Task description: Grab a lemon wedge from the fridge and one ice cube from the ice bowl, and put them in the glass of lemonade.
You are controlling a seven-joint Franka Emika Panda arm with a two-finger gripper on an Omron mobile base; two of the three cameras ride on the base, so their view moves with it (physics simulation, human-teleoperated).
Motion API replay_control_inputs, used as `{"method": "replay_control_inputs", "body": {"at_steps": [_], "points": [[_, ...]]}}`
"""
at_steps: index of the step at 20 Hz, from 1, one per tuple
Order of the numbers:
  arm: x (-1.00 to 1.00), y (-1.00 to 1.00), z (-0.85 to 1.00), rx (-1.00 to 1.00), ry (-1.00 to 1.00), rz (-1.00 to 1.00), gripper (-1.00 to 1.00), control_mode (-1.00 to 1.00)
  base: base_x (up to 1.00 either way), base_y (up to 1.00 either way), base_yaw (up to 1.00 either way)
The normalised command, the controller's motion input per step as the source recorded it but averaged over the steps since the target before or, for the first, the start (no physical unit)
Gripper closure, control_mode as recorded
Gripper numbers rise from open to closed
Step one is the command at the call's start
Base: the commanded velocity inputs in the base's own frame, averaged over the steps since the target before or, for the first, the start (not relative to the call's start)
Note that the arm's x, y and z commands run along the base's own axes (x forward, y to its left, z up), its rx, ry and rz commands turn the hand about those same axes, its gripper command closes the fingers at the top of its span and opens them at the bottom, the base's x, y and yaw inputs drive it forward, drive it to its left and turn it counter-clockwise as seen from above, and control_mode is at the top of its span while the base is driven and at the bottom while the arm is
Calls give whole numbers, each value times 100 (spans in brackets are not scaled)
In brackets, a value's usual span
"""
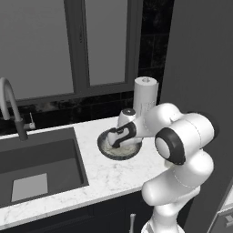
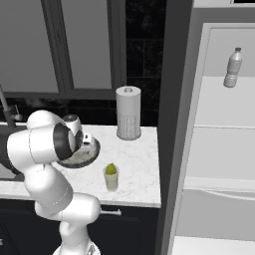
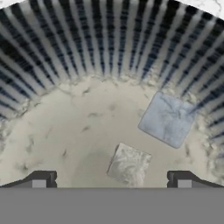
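While the gripper [image 3: 111, 179] hangs low inside the ice bowl [image 1: 105, 150], its fingers [image 3: 40, 179] stand wide apart and hold nothing, so the step in hand seems to be the taking of one ice cube. In the hand view two cubes lie on the pale floor of the bowl: a whitish ice cube [image 3: 129, 163] just between the two finger tips, and a bluish cube [image 3: 167, 119] further away, toward the ribbed dark wall. The whitish one is the better choice, because it already sits in the gap; I think the hand should go straight down a little more, so that the tips pass on both sides of it, and only then close. The cube lies turned a little against the line of the fingers, so a small roll of the hand may help to meet flat faces and not corners. Ice is smooth and can slip out, so a slow closing is wise. The bowl stands on the tabletop [image 1: 104, 175] between the sink [image 1: 41, 164] and the paper-towel roll [image 2: 128, 113], toward the back edge. The glass of lemonade [image 2: 111, 178] stands near the front edge, just beside the bowl, and a lemon wedge [image 2: 110, 169] already sits on top of it, so the way for the cube is short. The fridge [image 2: 219, 149] is open at the right end of the tabletop.
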Motion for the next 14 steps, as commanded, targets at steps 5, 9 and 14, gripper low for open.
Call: {"method": "replay_control_inputs", "body": {"at_steps": [5, 9, 14], "points": [[-4, 0, -1, 0, 0, 0, -100, -100, 0, 0, 0], [0, 0, 0, 0, 0, 0, -100, -100, 0, 0, 0], [0, 0, 0, 0, 0, 0, -100, -100, 0, 0, 0]]}}
